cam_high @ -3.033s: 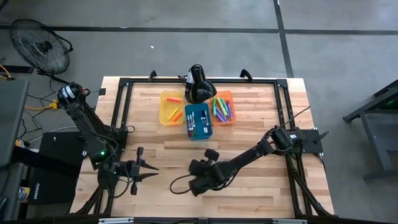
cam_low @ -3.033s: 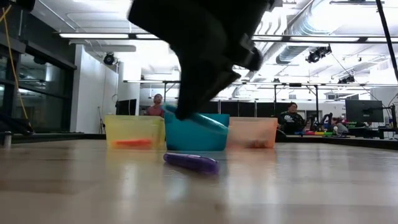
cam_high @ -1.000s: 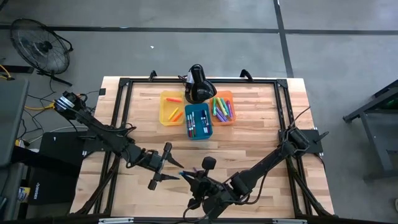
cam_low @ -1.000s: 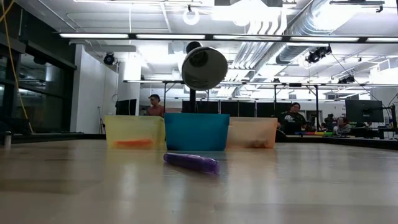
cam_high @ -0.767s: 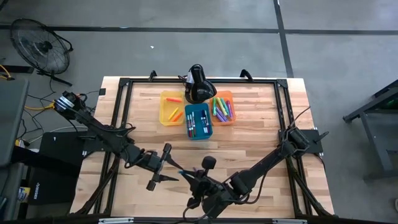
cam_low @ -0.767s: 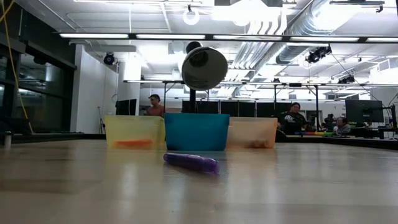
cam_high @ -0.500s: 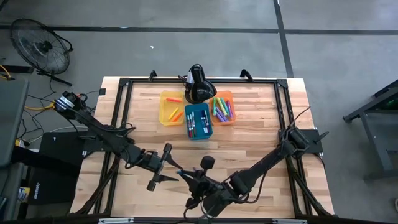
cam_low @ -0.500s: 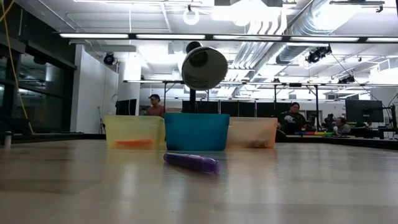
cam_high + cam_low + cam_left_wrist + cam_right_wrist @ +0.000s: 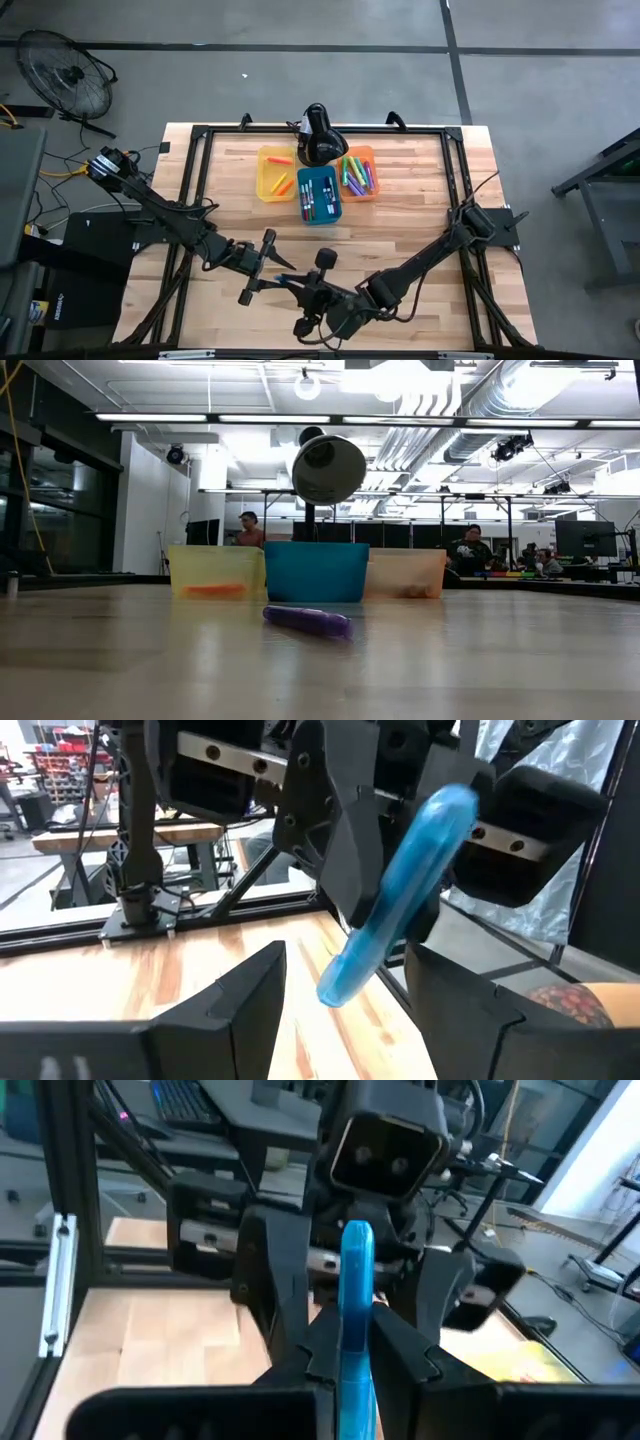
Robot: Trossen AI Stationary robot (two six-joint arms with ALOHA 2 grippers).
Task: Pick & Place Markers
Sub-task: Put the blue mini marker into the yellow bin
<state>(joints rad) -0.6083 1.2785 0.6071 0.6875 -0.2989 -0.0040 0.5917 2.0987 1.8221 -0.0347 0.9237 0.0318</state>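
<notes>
My right gripper (image 9: 355, 1355) is shut on a light blue marker (image 9: 356, 1270), up in the air over the near middle of the table (image 9: 300, 288). My left gripper (image 9: 345, 1010) faces it from the table's left (image 9: 278, 274) and is open. Its two fingers stand on either side of the marker's free end (image 9: 338, 982) without touching it. A purple marker (image 9: 307, 621) lies flat on the table in front of the bins. More markers lie in the yellow bin (image 9: 275, 172), the blue bin (image 9: 318, 195) and the orange bin (image 9: 358, 172). My right gripper pinches the blue marker between its two fingers (image 9: 340, 870), gripping one end portion (image 9: 354, 1342); the rest sticks out past the fingertips. The fingers reach in about level from the table's right. The marker is lifted clear of the table and tilted, its free end toward my left gripper.
The three bins stand side by side at the far middle of the table. A black round-headed device on a stand (image 9: 318, 135) rises just behind them. A black frame rail (image 9: 195, 190) runs around the table's edges. People sit in the room beyond the table.
My right gripper has moved toward the table's left and well up, carrying the blue marker closer in between my left gripper's open fingers. The wrist has tipped a long way. The purple marker has stayed where it was.
</notes>
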